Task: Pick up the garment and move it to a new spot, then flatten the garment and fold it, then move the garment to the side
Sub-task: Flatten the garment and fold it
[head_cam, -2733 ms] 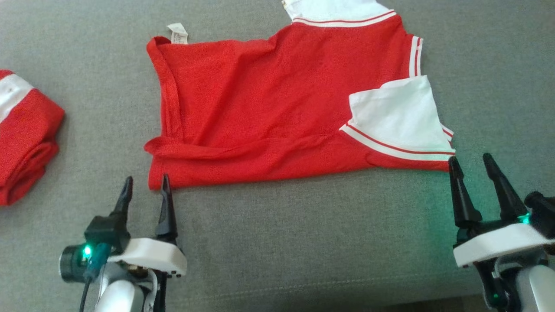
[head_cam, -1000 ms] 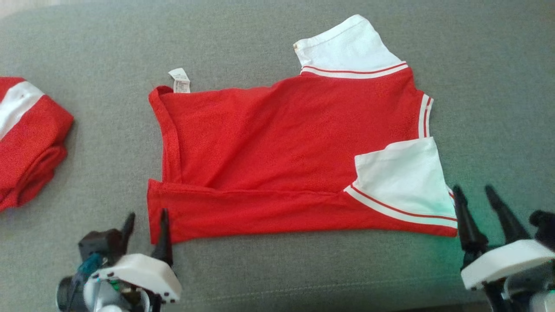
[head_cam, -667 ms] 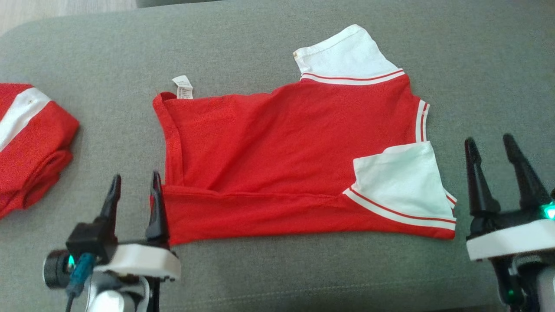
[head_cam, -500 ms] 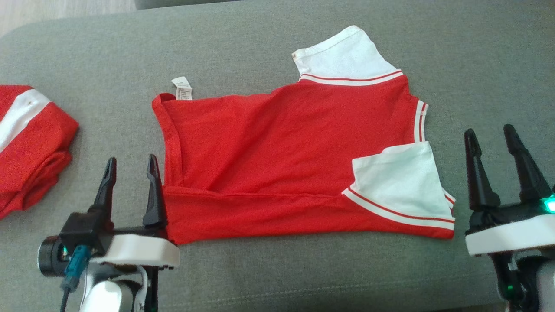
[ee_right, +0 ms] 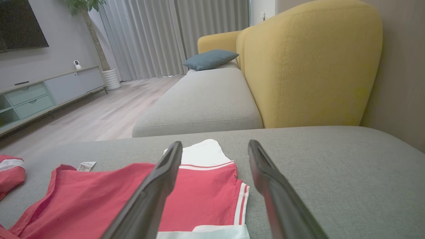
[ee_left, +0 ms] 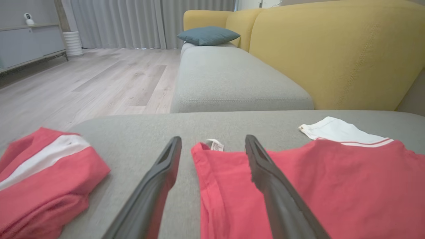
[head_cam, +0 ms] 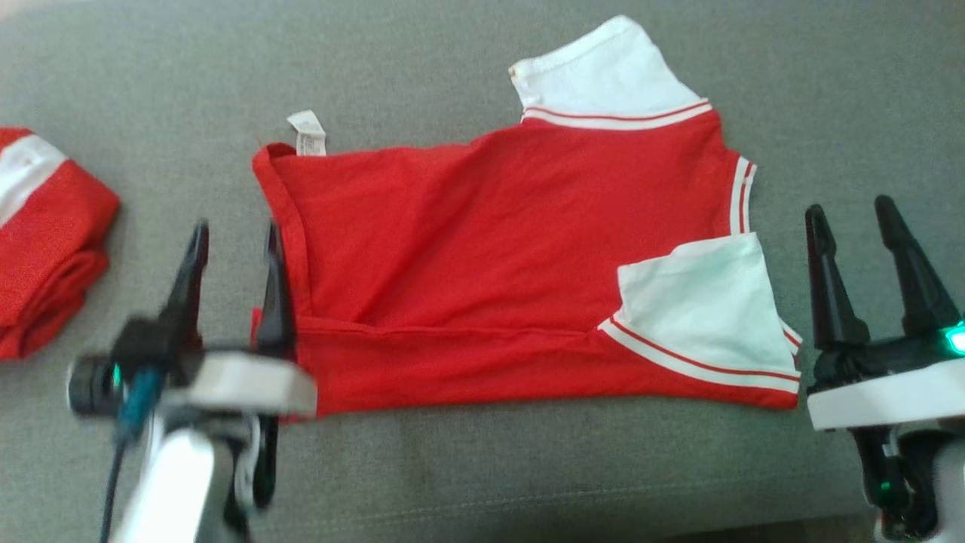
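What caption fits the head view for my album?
Open left gripper and right gripper flank a red shirt on a sofa.

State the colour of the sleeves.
White, with red-striped trim; the sleeves show best in the head view.

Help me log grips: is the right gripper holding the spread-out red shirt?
No, the right gripper stands open beside the spread-out red shirt, with grey cushion showing between its jaws.

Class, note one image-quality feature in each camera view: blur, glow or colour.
Head view: the left gripper is motion-blurred, the right gripper sharp, its green light glowing. Left wrist view: the near fingers look soft. Right wrist view: the red garment looks washed-out, pinkish.
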`<state>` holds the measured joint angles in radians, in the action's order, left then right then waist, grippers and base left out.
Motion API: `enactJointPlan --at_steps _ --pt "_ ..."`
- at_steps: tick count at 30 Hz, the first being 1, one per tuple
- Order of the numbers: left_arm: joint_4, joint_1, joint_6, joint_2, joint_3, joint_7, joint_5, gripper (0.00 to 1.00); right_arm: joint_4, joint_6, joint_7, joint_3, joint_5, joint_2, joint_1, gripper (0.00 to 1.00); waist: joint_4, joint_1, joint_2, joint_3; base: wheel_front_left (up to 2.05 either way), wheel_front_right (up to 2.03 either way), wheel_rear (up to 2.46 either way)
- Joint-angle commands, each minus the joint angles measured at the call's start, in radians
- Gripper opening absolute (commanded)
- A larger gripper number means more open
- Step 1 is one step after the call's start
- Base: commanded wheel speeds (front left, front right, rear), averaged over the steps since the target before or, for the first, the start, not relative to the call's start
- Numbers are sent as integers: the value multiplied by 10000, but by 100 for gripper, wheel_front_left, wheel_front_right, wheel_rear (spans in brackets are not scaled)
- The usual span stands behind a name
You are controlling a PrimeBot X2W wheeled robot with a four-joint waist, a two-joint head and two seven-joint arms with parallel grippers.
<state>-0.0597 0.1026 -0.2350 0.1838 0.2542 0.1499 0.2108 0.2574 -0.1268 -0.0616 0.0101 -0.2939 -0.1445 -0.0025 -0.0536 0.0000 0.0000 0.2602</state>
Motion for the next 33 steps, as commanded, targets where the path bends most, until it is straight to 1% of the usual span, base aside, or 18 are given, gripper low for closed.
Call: enactJointPlan --at_steps 1,4,8,13,17,18,22,23,25,26,30,33 --pt "-47 933 124 179 -272 -61 4 100 365 -39 4 -182 -95 -113 -347 100 -35 0 0 260 0 0 0" --pt "969 2134 461 146 -240 -287 184 100 323 -39 -5 -308 -123 -20 -447 100 -139 0 0 561 0 0 0" --pt "2778 3623 893 219 -257 -791 423 100 89 -39 48 -464 -217 28 -638 100 -382 0 0 865 0 0 0" --pt "4949 4893 1296 389 -438 -1303 790 100 -194 -39 108 -575 -294 84 -756 100 -654 0 0 1078 0 0 0" --pt "6331 5572 1425 534 -578 -1672 999 100 -372 -39 172 -568 -365 100 -808 100 -745 0 0 1176 0 0 0" --pt "6331 5572 1425 534 -578 -1672 999 100 -372 -39 172 -568 -365 100 -808 100 -745 0 0 1176 0 0 0" --pt "7212 5993 1529 590 -690 -2114 1252 100 -524 -39 185 -529 -420 95 -836 100 -754 0 0 1204 0 0 0" --pt "7358 6063 1569 597 -711 -2211 1319 75 -546 -39 185 -518 -428 95 -838 100 -746 0 0 1200 0 0 0" --pt "7555 6178 1666 610 -721 -2360 1423 15 -582 -39 183 -491 -439 90 -837 100 -718 0 0 1191 0 0 0" --pt "7620 6222 1721 615 -716 -2408 1464 0 -604 -39 177 -476 -447 85 -843 100 -704 0 0 1188 0 0 0" --pt "7617 6388 1855 621 -725 -2261 1571 0 -770 -39 92 -487 -487 -47 -995 100 -643 0 0 1173 0 0 0" --pt "7495 6449 1882 575 -693 -2113 1600 0 -1141 -39 -11 -478 -580 -304 -1292 100 -576 0 0 1189 0 0 0"
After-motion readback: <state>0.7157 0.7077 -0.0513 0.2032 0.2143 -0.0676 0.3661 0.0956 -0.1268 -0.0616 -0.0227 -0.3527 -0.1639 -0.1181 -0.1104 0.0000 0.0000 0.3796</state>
